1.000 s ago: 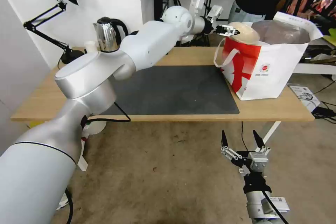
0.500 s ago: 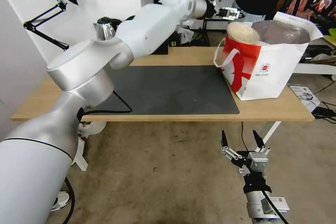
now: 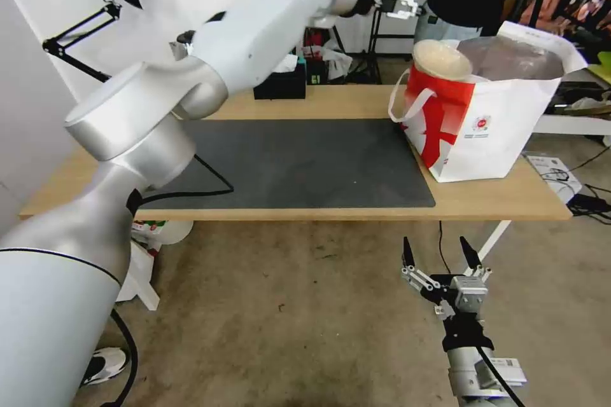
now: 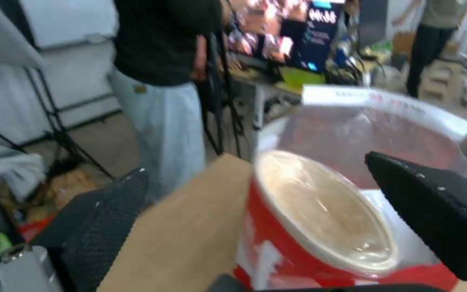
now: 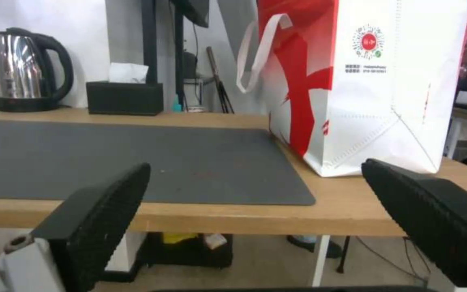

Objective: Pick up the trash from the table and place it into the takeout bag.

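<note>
Light-wood table (image 3: 484,200) carries dark grey mat (image 3: 305,162); takeout bag (image 3: 496,133) stands at right end, just beside mat's right edge. Beige round bowl (image 3: 441,60) sits tilted in bag mouth. Left gripper (image 3: 402,7) extended high, above and behind bowl, jaws spread, empty. Right gripper (image 3: 439,261) parked low before table's front edge, jaws apart.

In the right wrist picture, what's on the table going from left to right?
Kettle → tissue box → takeout bag, all standing on the table.
</note>
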